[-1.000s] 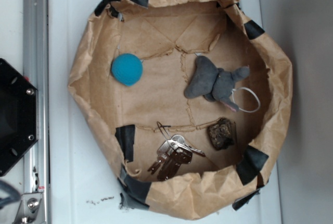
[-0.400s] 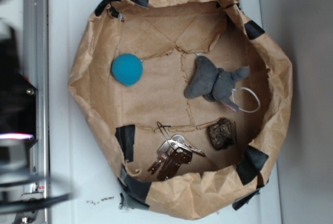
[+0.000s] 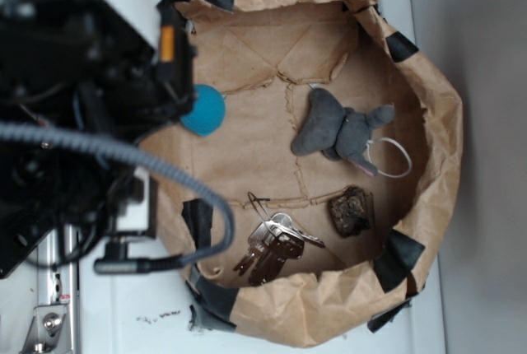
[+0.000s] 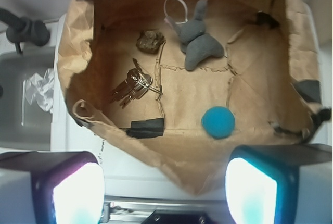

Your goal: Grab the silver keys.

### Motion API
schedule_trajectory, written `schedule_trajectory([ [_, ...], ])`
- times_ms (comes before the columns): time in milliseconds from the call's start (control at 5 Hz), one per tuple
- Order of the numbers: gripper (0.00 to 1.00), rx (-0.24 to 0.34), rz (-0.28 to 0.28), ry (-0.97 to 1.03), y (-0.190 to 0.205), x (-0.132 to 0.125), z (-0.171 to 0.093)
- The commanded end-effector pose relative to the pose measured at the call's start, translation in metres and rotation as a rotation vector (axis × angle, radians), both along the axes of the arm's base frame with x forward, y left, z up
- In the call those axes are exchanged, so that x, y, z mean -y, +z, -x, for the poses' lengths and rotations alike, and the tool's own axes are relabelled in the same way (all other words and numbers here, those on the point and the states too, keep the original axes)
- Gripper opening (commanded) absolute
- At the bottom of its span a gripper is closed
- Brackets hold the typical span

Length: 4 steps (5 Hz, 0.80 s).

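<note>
The robot's black arm [image 3: 74, 107] and its grey cable fill the left of the exterior view, hiding that side of the brown paper bin [image 3: 445, 123] and part of the blue ball [image 3: 206, 111]. In the wrist view the gripper [image 4: 164, 190] shows only as two blurred, glowing fingertips at the bottom edge, set wide apart with nothing between them; no writing is readable anywhere. The silver keys [image 3: 270, 245] lie on the bin floor near its wall, beside a dark rock-like chunk [image 3: 352, 211], with a grey plush toy [image 3: 338, 128] farther off.
</note>
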<state>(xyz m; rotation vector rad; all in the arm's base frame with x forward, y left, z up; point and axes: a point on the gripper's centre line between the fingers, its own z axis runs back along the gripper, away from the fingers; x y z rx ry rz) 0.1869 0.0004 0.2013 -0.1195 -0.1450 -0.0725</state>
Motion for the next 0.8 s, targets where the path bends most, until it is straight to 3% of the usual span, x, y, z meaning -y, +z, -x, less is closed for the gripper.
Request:
schedule_trajectory([
  [0,1.0,-0.068,-0.009,0.02,-0.034,-0.019,-0.019],
  [200,1.0,-0.076,-0.052,0.06,-0.048,-0.009,-0.035],
  [600,1.0,-0.024,-0.068,0.068,-0.072,-0.002,-0.065],
])
